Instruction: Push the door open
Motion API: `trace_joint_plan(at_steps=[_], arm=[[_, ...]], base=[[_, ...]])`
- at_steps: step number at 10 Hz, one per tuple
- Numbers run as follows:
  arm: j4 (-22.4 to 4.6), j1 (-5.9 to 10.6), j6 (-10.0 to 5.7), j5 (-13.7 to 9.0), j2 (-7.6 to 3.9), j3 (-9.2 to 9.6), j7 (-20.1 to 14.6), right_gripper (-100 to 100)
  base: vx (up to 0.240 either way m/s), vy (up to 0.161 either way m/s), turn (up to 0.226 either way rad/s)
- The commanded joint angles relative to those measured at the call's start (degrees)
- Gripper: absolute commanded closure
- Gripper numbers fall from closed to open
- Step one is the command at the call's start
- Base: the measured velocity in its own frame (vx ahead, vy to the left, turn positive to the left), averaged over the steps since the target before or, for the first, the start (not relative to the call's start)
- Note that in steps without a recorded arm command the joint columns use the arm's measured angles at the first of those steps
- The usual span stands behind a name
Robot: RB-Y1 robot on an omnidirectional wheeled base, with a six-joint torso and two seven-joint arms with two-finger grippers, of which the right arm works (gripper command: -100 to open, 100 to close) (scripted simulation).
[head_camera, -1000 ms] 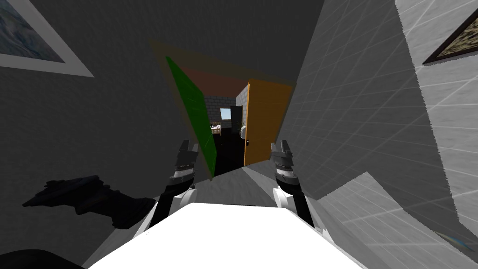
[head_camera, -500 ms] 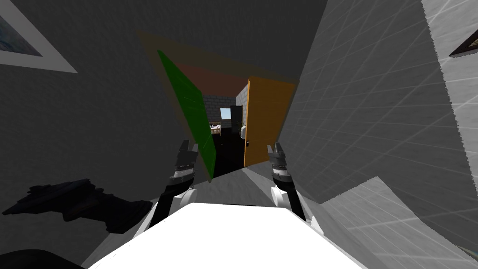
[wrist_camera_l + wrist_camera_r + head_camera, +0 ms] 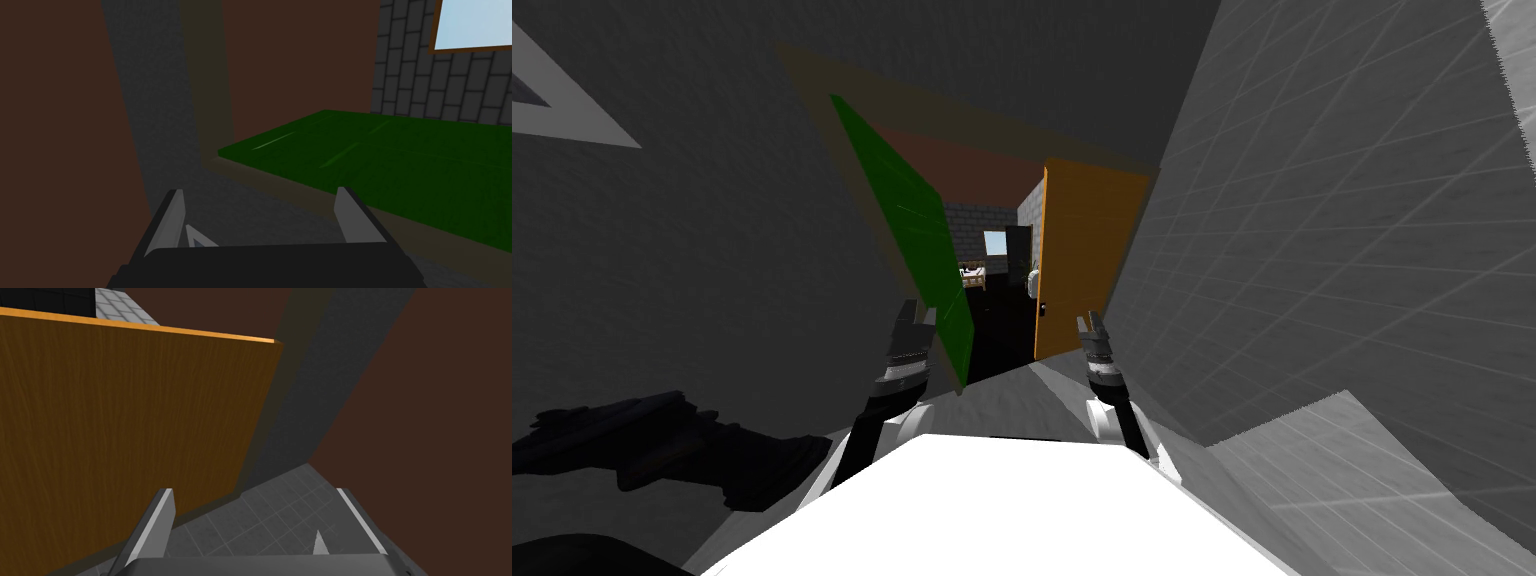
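Ahead stands a doorway with two leaves swung partly away from me. The green door (image 3: 917,240) hangs on the left, the orange wooden door (image 3: 1082,250) on the right, with a gap between them. My left gripper (image 3: 916,318) is raised just short of the green door's lower edge, fingers open; its wrist view has the green door (image 3: 390,160) past the fingertips (image 3: 172,215). My right gripper (image 3: 1090,325) is raised at the orange door's lower corner, open, and the orange door (image 3: 125,438) fills only the left part of the view beyond its fingers (image 3: 160,523).
A grey tiled wall (image 3: 1312,260) runs close on my right and a dark wall (image 3: 692,280) on my left. A dark object (image 3: 642,440) lies low on the left. Through the gap I see a further room with a window (image 3: 995,241).
I have moved forward towards the doorway; both leaves look larger. My right gripper has shifted slightly left and forward, towards the orange door. The left gripper holds its pose.
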State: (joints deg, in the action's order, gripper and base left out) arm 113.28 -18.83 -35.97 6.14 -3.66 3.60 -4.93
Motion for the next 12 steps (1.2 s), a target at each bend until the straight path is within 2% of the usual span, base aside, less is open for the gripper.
trace_joint_plan(at_steps=[1,3,4,5,6,7,8,9,10,11,12], arm=[[-1.66,0.51,-0.24,0.04,-0.26,-0.21,-0.36,-100],[-5.79,2.26,-1.07,0.68,-0.56,-0.23,-1.22,-100],[-6.66,2.26,-1.07,0.68,-0.56,-0.23,-1.22,-100],[-8.39,3.15,-1.48,1.01,-0.72,-0.23,-1.66,-100],[-9.19,3.15,-1.48,1.01,-0.72,-0.23,-1.66,-100],[-11.32,4.08,-1.92,1.35,-0.86,-0.24,-2.12,-100],[-11.84,4.08,-1.92,1.35,-0.86,-0.24,-2.12,-100],[-13.45,5.02,-2.36,1.7,-1.0,-0.25,-2.57,-100],[-14.5,5.02,-2.36,1.7,-1.0,-0.25,-2.57,-100],[-16.71,5.95,-2.8,2.04,-1.15,-0.25,-3.03,-100],[-17.16,5.95,-2.8,2.04,-1.15,-0.25,-3.03,-100]], base=[[0.04,-0.008,0.005],[0.069,-0.023,0.012],[0.056,-0.022,0.01],[0.055,-0.023,0.006],[0.043,-0.015,0.009],[0.05,-0.011,0.009],[0.045,-0.009,0.006],[0.056,-0.014,0.007],[0.044,-0.015,0.011],[0.053,-0.021,0.011],[0.046,-0.016,0.006]])
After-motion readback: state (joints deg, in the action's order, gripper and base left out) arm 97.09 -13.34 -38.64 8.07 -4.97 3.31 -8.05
